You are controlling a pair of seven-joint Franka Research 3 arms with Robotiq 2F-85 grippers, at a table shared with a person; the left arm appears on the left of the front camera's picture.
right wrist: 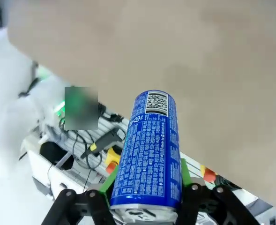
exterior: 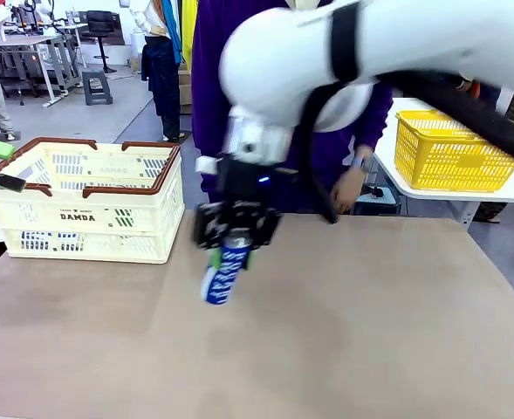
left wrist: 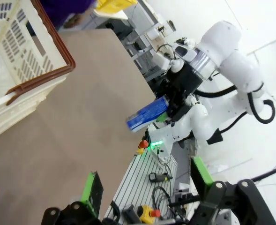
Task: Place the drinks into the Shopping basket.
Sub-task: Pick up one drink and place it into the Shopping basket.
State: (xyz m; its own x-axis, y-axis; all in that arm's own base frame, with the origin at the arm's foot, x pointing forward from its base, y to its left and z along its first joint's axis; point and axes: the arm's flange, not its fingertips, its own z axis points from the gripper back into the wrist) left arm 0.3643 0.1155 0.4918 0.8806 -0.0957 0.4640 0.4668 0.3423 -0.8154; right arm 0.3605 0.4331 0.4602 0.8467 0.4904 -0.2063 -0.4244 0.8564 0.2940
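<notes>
The right claw (exterior: 230,247) gripped the tilted blue can (exterior: 222,272) above the worktop (exterior: 344,332); it could slip before reaching the basket (exterior: 108,205).

Blue can (right wrist: 148,154) between fingers (right wrist: 110,178) (green-padded)

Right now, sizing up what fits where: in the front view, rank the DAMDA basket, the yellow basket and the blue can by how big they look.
1. DAMDA basket
2. yellow basket, though it stands farther away
3. blue can, between the right gripper's fingers
</notes>
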